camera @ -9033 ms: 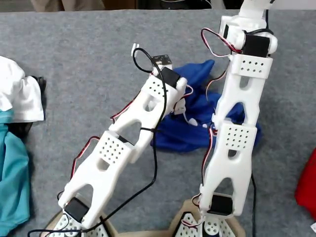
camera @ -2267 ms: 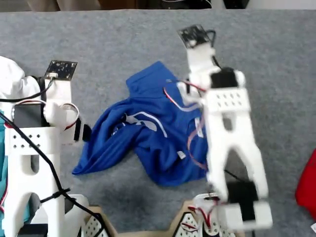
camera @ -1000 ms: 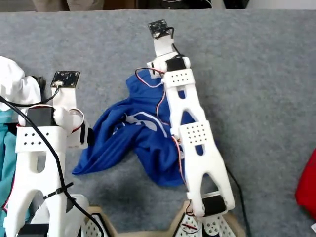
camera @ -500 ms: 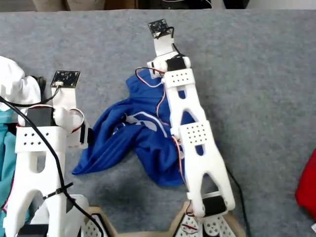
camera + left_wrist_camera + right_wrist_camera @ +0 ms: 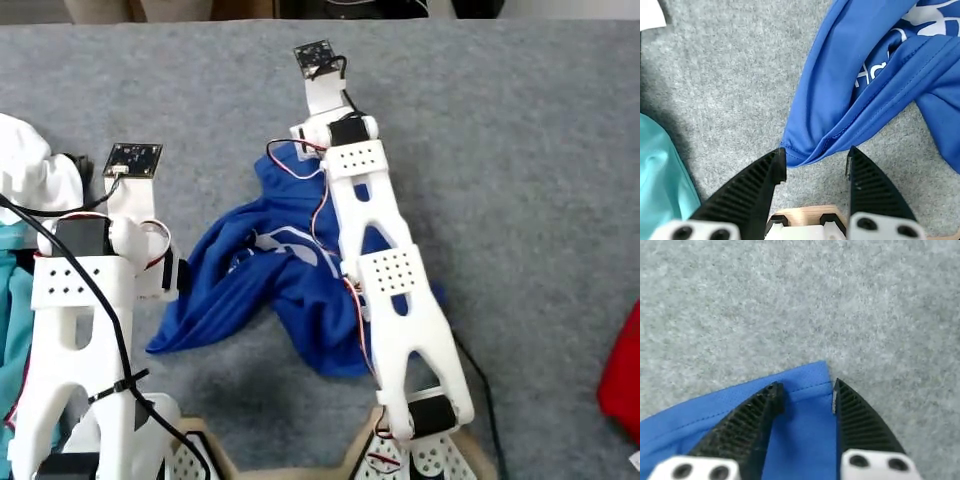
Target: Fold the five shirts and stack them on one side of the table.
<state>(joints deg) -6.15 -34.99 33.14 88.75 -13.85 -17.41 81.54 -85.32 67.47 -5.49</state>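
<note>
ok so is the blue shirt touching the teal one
Apart. The left wrist view shows a wide stretch of bare grey table between the blue shirt and the teal shirt, with no cloth bridging it.

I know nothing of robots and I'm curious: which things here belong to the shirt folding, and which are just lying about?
Job in hand: blue shirt, left tool and right tool, each open at a corner of the blue one.

Lying about: white shirt, teal shirt, red shirt, grey mat, wooden base, a dark thing by the white shirt, unclear what.
</note>
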